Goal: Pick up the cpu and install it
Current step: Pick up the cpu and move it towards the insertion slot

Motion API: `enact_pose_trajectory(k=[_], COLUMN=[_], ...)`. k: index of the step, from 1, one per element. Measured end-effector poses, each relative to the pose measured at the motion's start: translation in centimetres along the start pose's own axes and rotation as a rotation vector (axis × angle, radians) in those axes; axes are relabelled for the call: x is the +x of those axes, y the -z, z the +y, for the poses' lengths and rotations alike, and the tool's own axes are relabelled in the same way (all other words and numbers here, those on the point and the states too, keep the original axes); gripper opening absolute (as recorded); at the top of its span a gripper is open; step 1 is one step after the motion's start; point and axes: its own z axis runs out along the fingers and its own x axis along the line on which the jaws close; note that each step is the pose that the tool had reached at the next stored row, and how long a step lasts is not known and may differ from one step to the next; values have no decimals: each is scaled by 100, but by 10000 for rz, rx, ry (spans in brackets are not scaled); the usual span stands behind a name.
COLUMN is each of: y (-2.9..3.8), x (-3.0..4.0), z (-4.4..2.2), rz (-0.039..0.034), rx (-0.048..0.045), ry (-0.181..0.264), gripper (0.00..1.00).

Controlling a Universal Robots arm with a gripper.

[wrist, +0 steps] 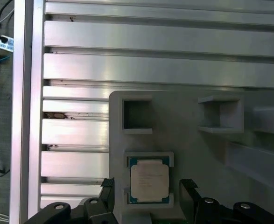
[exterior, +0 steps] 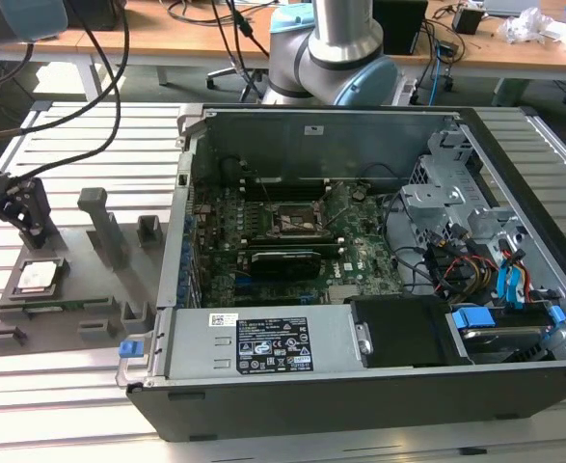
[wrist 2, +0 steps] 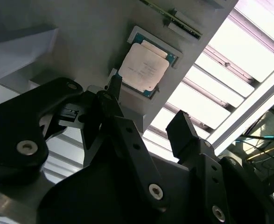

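The cpu (exterior: 37,278) is a small square chip with a pale metal top, lying flat in a recess of the grey holder (exterior: 90,309) at the exterior view's left. Both wrist views show the cpu (wrist 2: 144,67) (wrist: 149,182) seated in that recess. My gripper (exterior: 17,227) hangs just above it, open, with nothing held. In the first wrist view the gripper (wrist: 148,185) has one black finger on each side of the chip, apart from it. The second wrist view shows the gripper (wrist 2: 148,105) short of the chip, its fingers (wrist 2: 179,126) spread wide.
The open computer case (exterior: 360,386) lies at the exterior view's right, with the motherboard's square socket frame (exterior: 297,220) inside, a long black card (exterior: 283,260) below it, and cables and drive cages (exterior: 475,251). Grey upright posts (exterior: 104,227) stand on the holder. The slatted aluminium table (wrist: 151,70) surrounds everything.
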Motion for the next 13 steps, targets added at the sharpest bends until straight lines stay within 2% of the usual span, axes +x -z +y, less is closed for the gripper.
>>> enact_pose_trajectory(k=[5,7,8,10,13], y=[-71,-149,-180,-222,-272], x=[-1,-7,-15,-45,-73], z=[1,1,1,0,1], rz=[0,1,2,6,9], rx=[2,21,52,188,277], ry=[-2,3,24,102,280], gripper=[66,66,66,66,66])
